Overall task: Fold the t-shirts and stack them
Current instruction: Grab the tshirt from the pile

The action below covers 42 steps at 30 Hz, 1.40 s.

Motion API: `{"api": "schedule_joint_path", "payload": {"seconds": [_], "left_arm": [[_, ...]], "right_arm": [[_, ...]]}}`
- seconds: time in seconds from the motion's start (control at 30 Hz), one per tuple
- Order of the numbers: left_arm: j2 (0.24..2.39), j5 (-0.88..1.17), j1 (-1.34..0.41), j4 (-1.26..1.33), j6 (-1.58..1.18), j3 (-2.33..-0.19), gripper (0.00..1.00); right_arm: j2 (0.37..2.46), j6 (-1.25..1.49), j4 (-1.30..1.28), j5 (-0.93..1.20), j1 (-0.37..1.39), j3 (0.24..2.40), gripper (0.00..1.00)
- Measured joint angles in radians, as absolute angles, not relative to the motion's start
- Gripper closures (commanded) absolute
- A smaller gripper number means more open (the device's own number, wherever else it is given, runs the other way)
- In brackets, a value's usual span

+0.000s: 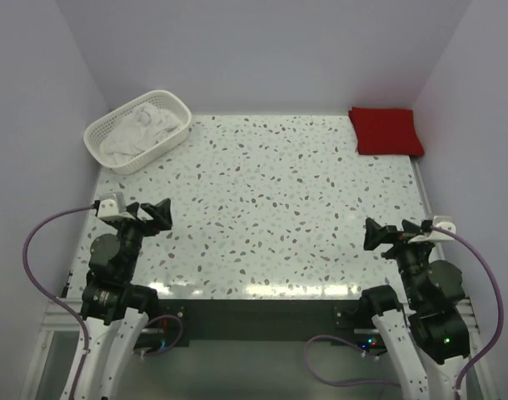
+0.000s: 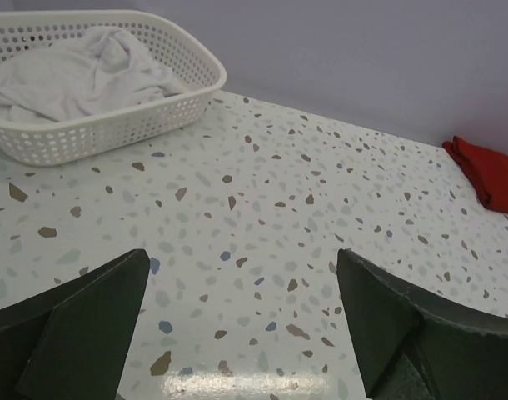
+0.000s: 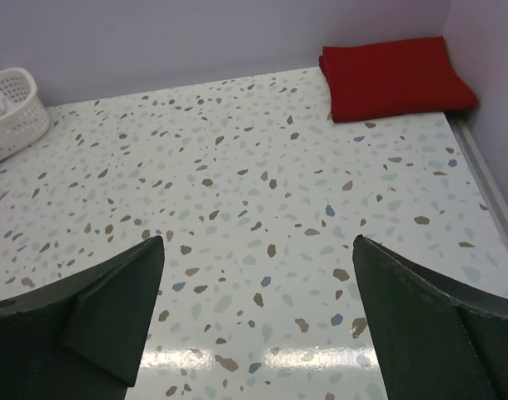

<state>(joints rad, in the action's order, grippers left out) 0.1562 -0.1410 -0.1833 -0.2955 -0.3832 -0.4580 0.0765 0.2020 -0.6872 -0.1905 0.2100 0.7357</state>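
The red t-shirt [image 1: 385,131] lies folded flat at the table's far right corner; it also shows in the right wrist view [image 3: 393,77] and at the right edge of the left wrist view [image 2: 493,173]. The white t-shirt [image 1: 139,129] lies crumpled inside the white lattice basket [image 1: 175,101] at the far left, and shows in the left wrist view [image 2: 79,75]. My left gripper [image 1: 154,217] is open and empty near the front left. My right gripper [image 1: 376,235] is open and empty near the front right.
The basket also shows in the left wrist view [image 2: 112,133] and at the left edge of the right wrist view [image 3: 12,121]. The speckled table [image 1: 271,208] is bounded by walls at the back and both sides.
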Motion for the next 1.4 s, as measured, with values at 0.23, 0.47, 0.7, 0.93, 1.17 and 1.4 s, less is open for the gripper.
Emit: {"api": "schedule_joint_path", "payload": {"seconds": [0.23, 0.47, 0.7, 0.93, 1.17, 1.4], "left_arm": [[0.450, -0.138, -0.183, -0.300, -0.403, -0.535, 0.00], [0.859, -0.200, -0.183, -0.294, -0.409, -0.764, 0.00], [1.349, -0.333, -0.156, -0.253, -0.377, -1.139, 0.00], [1.745, -0.402, -0.057, -0.222, -0.336, -1.453, 0.01], [2.068, -0.371, 0.074, -0.199, -0.339, -1.689, 0.01], [2.288, -0.247, 0.141, -0.188, -0.352, -1.799, 0.13]], "right_arm": [[0.073, 0.210, -0.688, -0.201, 0.255, 0.727, 0.01], [0.032, 0.221, -0.687, -0.227, 0.292, 0.719, 0.01], [0.027, 0.225, -0.688, -0.244, 0.322, 0.717, 0.02], [0.028, 0.228, -0.688, -0.245, 0.333, 0.714, 0.01], [0.051, 0.229, -0.688, -0.244, 0.333, 0.714, 0.01], [0.119, 0.228, -0.688, -0.239, 0.333, 0.714, 0.01]]}}
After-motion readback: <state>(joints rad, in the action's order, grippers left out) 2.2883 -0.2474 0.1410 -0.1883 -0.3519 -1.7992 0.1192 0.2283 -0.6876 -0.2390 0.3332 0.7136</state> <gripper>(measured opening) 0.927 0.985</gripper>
